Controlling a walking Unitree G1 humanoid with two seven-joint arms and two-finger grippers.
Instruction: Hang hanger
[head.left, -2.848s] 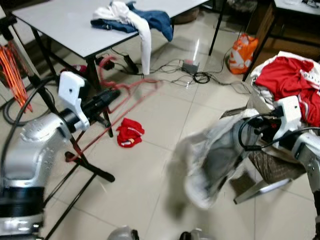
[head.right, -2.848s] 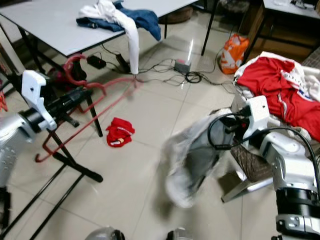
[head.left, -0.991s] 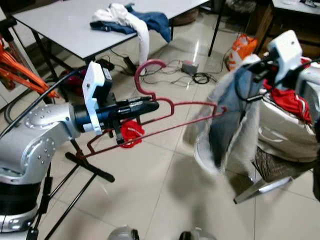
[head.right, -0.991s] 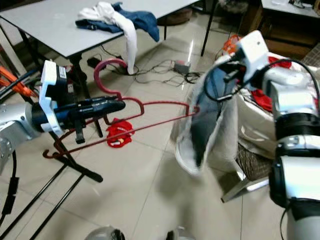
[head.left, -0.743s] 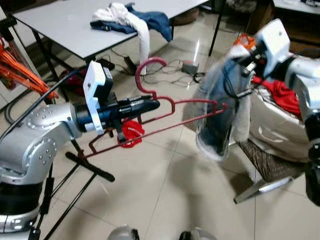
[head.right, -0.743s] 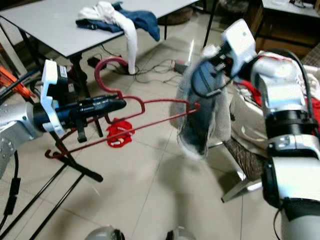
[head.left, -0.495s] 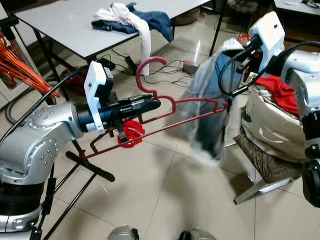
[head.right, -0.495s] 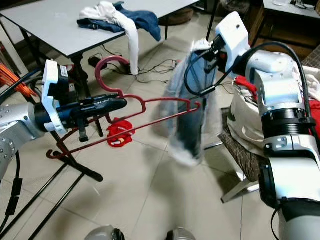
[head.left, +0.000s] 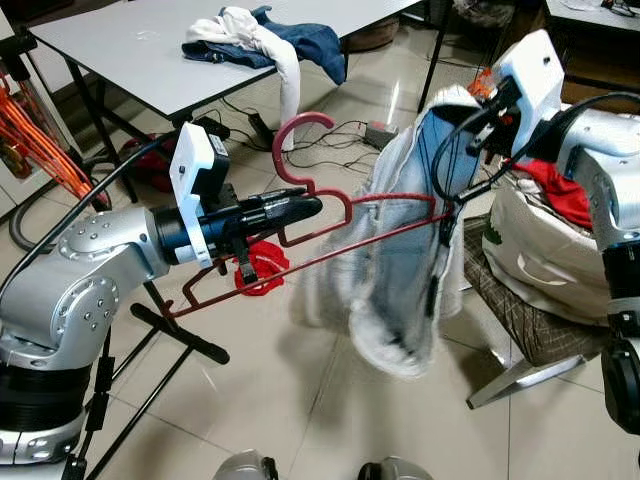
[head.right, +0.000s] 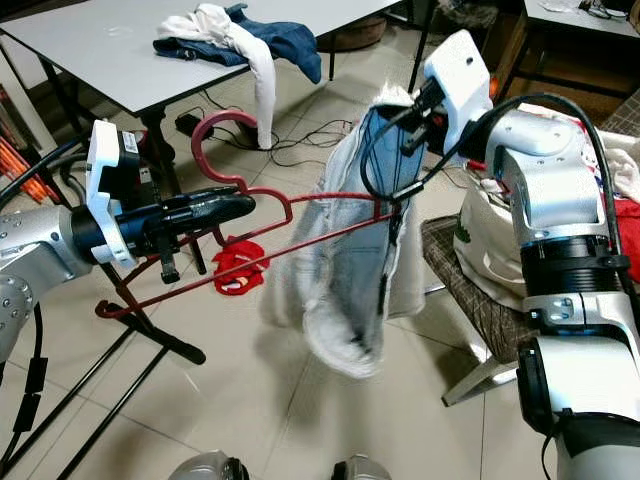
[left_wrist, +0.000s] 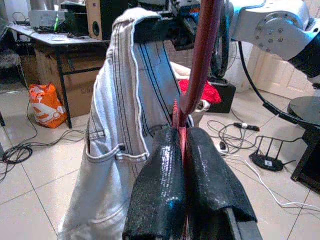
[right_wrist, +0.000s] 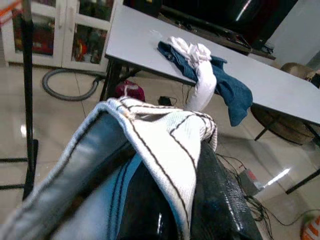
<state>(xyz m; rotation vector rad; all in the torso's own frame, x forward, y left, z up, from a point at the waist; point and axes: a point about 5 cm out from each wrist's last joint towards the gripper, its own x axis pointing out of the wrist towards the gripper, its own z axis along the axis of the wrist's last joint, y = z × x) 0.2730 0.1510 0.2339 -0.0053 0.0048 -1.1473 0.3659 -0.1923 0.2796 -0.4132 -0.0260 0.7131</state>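
On the tiled floor (head.left: 330, 400) nearest the robot, the black legs of a metal stand (head.left: 180, 335) splay out beneath the left arm, and a crumpled red cloth (head.left: 262, 266) lies just beyond them. To the right, a chair (head.left: 530, 320) carries a white bag (head.left: 540, 255) and a red garment (head.left: 560, 185).

The left gripper (head.left: 305, 207) reaches forward at mid-height from a bent silver arm, its two black fingers (left_wrist: 165, 185) clamped tight on the neck of the red hanger (head.left: 330, 215), as the left wrist view shows. The hanger is held roughly level in the air, hook (head.right: 222, 135) upward and to the rear, its long bar slanting down toward the stand and its far shoulder in front of the garment.

The right gripper (head.right: 415, 120) is raised high and turned inward, elbow bent, pinching the waistband of a pair of pale blue jeans (head.left: 400, 280). The jeans hang loose from it, behind the hanger's far end, their lower part blurred above the floor. In the right wrist view the black fingers (right_wrist: 220, 200) close on the striped band of the denim.

Behind, cables (head.left: 350, 140) and a power block trail across the tiles. An orange bag (left_wrist: 47, 105) stands by a table leg. Farthest back, a grey table (head.left: 130, 50) holds a heap of white and blue clothes (head.left: 265, 35).
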